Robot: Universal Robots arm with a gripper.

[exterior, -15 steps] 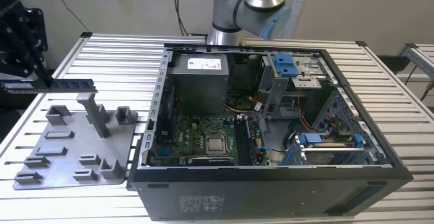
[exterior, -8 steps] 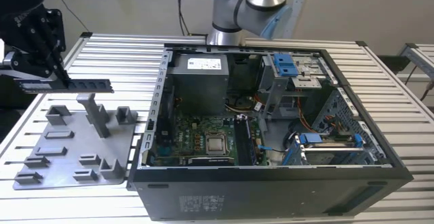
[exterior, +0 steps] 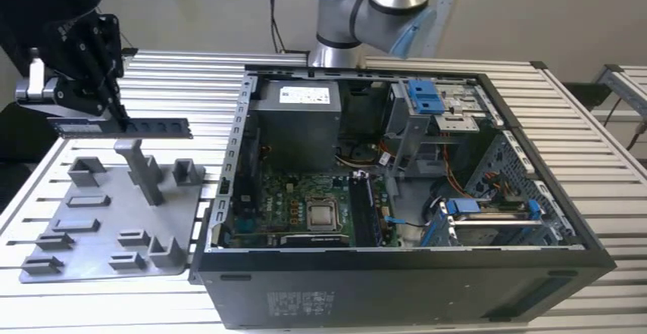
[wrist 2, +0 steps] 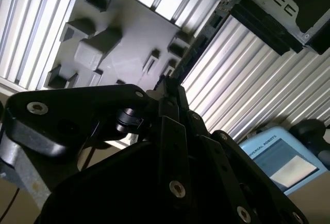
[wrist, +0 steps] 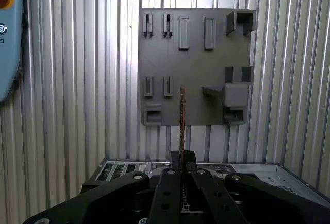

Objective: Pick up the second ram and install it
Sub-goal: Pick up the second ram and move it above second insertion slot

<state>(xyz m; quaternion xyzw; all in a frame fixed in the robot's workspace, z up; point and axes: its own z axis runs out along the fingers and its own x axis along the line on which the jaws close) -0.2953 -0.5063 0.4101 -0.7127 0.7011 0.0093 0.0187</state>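
Our black robot gripper [exterior: 120, 120] pinches the slim dark-green memory stick [exterior: 157, 128], held level above the grey plastic holder plate [exterior: 106, 213]. We judge it light, stiff and fragile, best held by its flat faces.

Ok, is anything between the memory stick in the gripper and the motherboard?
Only the case wall on the exterior view's left stands between the memory stick, held in the gripper, and the motherboard. The case is open on top.
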